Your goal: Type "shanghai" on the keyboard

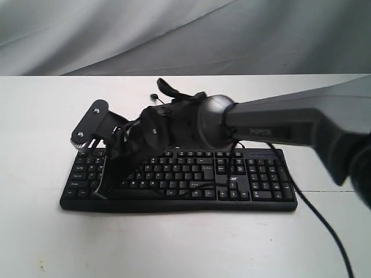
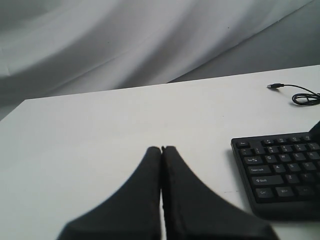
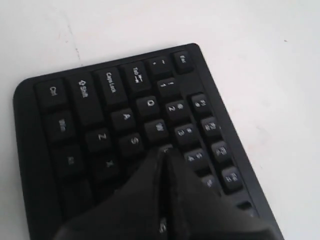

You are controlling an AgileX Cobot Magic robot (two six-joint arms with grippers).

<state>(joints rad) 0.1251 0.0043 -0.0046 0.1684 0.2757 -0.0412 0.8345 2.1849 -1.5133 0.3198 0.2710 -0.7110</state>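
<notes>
I am holding my right pincer (image 3: 164, 150) closed over the keyboard (image 3: 95, 107) near "W", and my left pincer (image 2: 161, 148) closed too.

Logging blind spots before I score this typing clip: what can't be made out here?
- Right wrist view: the right pincer hides the key beneath its tip on the keyboard; whether it presses cannot be told.
- Exterior view: the right arm covers the left-centre keys and that tip.
- Left wrist view: beyond the shut left pincer, only one keyboard end shows, cut by the frame edge, legends mostly blurred.
</notes>
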